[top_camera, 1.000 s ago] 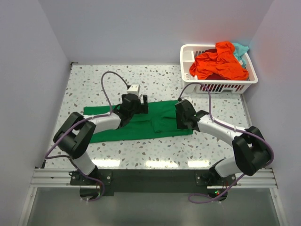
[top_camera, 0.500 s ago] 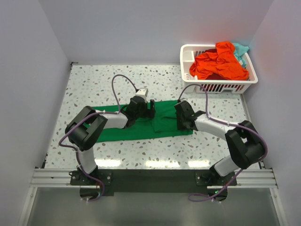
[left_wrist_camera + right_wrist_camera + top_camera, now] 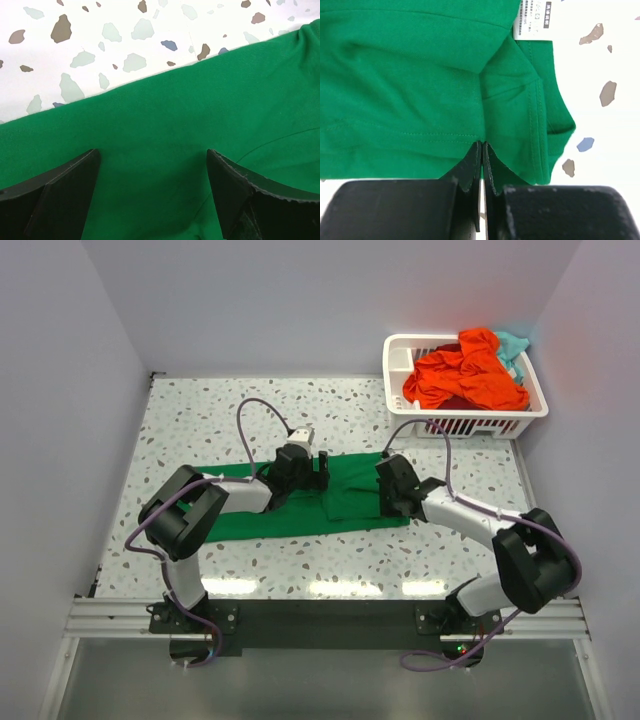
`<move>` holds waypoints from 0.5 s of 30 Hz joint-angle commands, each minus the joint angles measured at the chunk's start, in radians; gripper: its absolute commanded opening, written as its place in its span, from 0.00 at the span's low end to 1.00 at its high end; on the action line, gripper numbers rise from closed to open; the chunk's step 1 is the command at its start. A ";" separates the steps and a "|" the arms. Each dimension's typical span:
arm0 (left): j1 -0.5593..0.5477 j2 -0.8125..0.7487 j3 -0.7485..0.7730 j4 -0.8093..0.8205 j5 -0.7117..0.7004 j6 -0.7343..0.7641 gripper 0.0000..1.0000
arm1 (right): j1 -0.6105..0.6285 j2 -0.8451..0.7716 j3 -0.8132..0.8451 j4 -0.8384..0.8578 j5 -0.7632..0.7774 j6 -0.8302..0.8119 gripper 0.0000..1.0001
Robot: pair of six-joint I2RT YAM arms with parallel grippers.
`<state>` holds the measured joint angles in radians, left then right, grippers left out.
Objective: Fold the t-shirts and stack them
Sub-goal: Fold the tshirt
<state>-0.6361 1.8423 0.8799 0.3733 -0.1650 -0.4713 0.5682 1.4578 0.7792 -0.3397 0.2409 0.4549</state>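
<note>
Right end effector (image 3: 482, 159): clenched, tips meeting on hem of green t-shirt (image 3: 410, 75), thin pinch of fabric apparently caught. Jaws stood partway apart a second ago.

Left end effector (image 3: 155, 200): released, jaws wide, hovering low over shirt near its far edge, after sliding rightward along it.

White neck label (image 3: 532, 17) lies just beyond right tips.

Shirt lies flat as part-folded strip across counter (image 3: 200, 410).

Judgement: grip now set, next fold can start.

Orange-red t-shirt (image 3: 465, 375) and teal t-shirt (image 3: 513, 343) wait in basket (image 3: 400, 350). Nothing stacked yet.
</note>
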 commanded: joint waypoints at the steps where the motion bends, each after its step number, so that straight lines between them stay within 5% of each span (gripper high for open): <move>1: 0.000 -0.006 0.004 0.021 -0.028 0.000 0.92 | -0.004 -0.059 -0.009 -0.044 -0.009 0.027 0.00; 15: 0.000 -0.011 -0.004 0.030 -0.019 0.007 0.92 | -0.002 -0.152 -0.084 -0.065 -0.077 0.087 0.00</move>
<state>-0.6365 1.8423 0.8795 0.3737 -0.1688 -0.4709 0.5682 1.3483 0.7128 -0.3897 0.1860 0.5102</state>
